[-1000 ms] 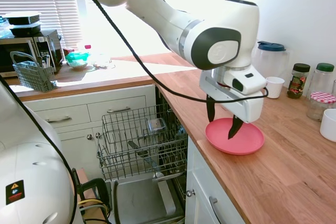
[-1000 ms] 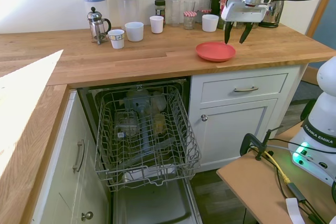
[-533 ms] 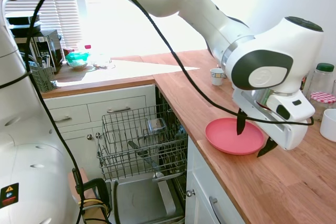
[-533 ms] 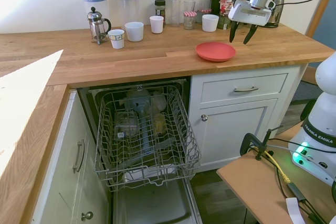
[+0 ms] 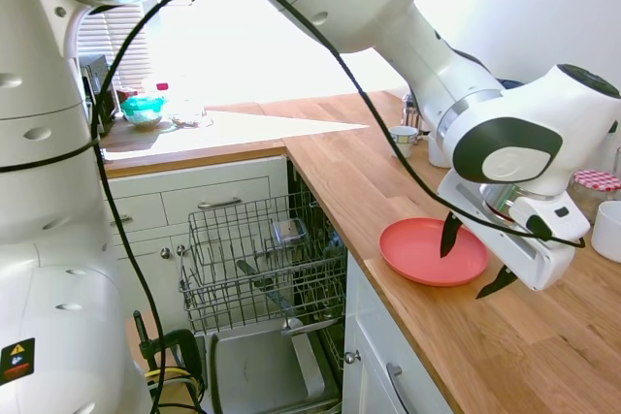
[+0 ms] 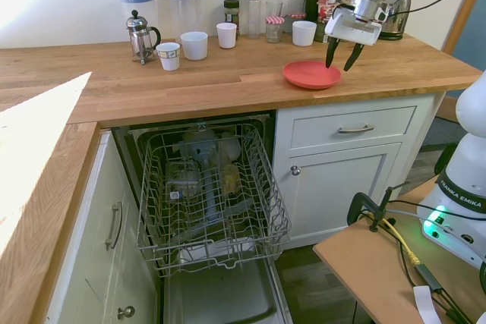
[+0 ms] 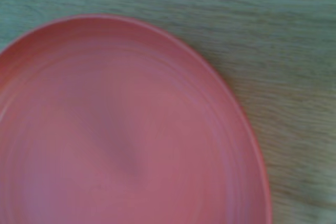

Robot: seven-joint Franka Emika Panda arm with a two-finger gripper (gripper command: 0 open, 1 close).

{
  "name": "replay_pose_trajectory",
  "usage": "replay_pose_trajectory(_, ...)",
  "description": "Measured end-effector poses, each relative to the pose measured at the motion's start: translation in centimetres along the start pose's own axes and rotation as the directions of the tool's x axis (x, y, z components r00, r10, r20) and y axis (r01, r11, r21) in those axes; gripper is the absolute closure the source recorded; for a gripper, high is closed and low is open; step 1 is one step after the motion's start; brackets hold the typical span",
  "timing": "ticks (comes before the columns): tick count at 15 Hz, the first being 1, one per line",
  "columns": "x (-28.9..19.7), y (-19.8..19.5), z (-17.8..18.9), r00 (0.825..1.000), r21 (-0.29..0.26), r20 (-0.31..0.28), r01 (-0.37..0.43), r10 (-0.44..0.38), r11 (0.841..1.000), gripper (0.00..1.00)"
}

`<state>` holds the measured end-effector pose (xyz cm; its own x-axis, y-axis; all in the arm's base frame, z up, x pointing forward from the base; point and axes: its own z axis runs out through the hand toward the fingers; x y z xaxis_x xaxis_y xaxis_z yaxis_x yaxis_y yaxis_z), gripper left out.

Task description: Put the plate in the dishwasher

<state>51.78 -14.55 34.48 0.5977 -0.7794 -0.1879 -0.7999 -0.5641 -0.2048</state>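
The coral-pink plate (image 5: 417, 251) (image 6: 307, 75) lies flat on the wooden counter, near its front edge and above a white drawer. My gripper (image 5: 473, 259) (image 6: 339, 57) hangs tilted and open over the plate's edge on the side away from the dishwasher. One black finger points down over the plate's inside, the other outside the rim, and nothing is held between them. The plate (image 7: 121, 129) fills most of the blurred wrist view. The dishwasher stands open beside that cabinet, its wire rack (image 5: 262, 259) (image 6: 209, 195) pulled out over the lowered door (image 6: 220, 297).
Several mugs (image 6: 194, 45), a French press (image 6: 139, 36), two jugs (image 6: 183, 9), jars (image 6: 275, 28) and a kettle line the back of the counter. A white mug (image 5: 609, 230) and a red-lidded jar (image 5: 592, 191) stand just beyond the gripper. The rack holds several dishes.
The gripper moved towards the wall at the back of the counter and came lower, tilted over the plate's rim. The plate has not moved and the fingers stayed open.
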Motion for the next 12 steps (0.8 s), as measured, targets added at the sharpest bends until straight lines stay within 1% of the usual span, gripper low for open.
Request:
replay_pose_trajectory(3,0.4,-0.2,1.1,0.999,0.004,0.034,0.016,-0.016,1.000,0.00)
replay_pose_trajectory(6,0.7,-0.7,1.2,0.998,0.019,0.060,0.030,-0.031,0.999,0.00)
replay_pose_trajectory(8,1.0,-1.0,1.3,0.995,0.030,0.087,0.046,-0.048,0.998,0.00)
replay_pose_trajectory(11,0.8,-2.0,1.6,0.991,0.029,0.110,0.069,-0.072,0.997,0.00)
replay_pose_trajectory(12,0.4,-2.4,1.8,0.990,0.029,0.111,0.079,-0.082,0.996,1.00)
